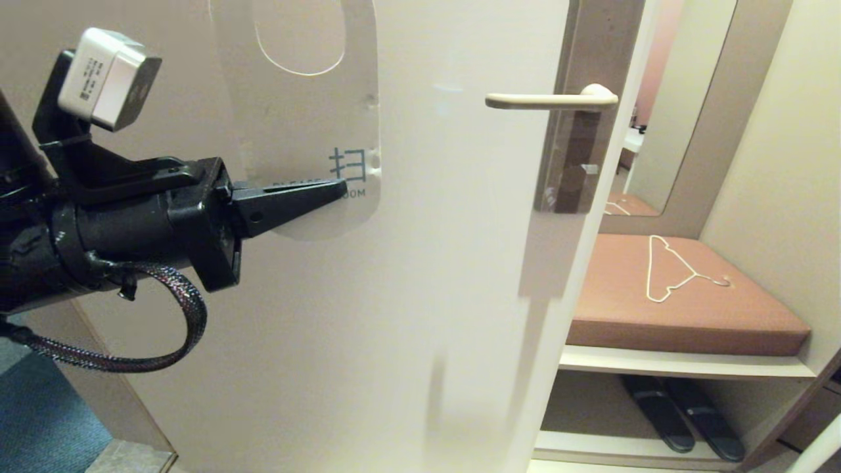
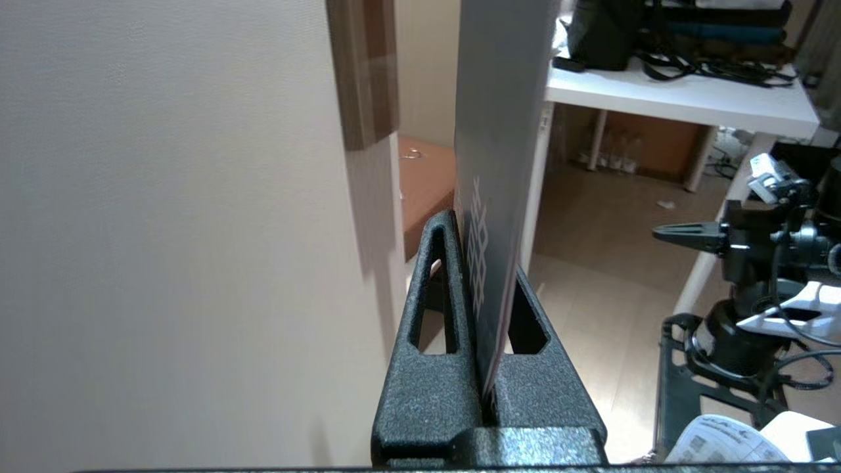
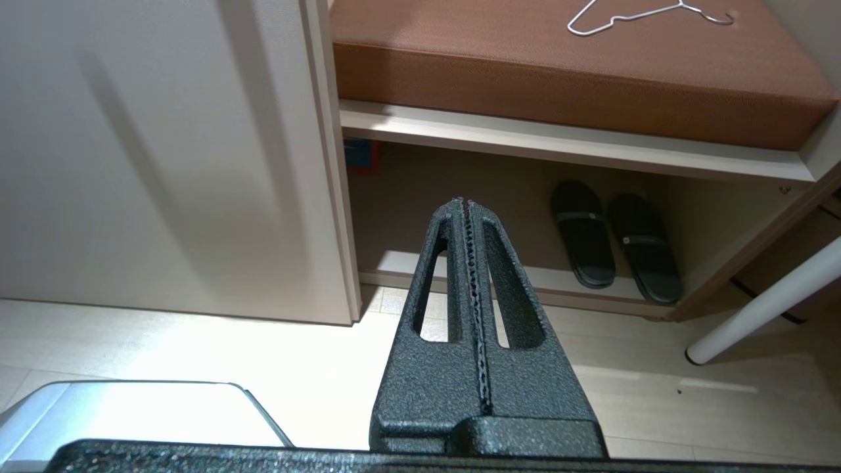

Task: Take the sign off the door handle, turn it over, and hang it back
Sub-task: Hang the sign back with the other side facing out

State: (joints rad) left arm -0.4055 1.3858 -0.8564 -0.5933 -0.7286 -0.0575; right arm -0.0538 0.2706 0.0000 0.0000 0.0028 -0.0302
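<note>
Left gripper (image 1: 332, 190) reaches in level from the left, its jaws pinching the lower end of the sign (image 1: 309, 118), which stands upright in front of the door (image 1: 427, 295). The sign is off the handle (image 1: 548, 100) and well to its left, with a bare stretch of door face between them. The sign's rounded top and part of its hole run past the upper edge of the head view. The handle lies horizontal, its free tip pointing toward the sign and its pivot on a brownish plate (image 1: 578, 157) near the door's right edge.

Lettering: the pale side facing the head camera bears a blue Chinese character and, below it, letters ending in "OOM", the rest hidden by the fingers. In the left wrist view the sign (image 2: 499, 164) is seen nearly edge-on, a white pattern on its dark face.

Right gripper (image 3: 468, 276) hangs low, jaws pressed together, pointing toward slippers (image 3: 614, 240) under a shelf. A wire hanger (image 1: 677, 269) lies on the brown cushion (image 1: 657, 309).
</note>
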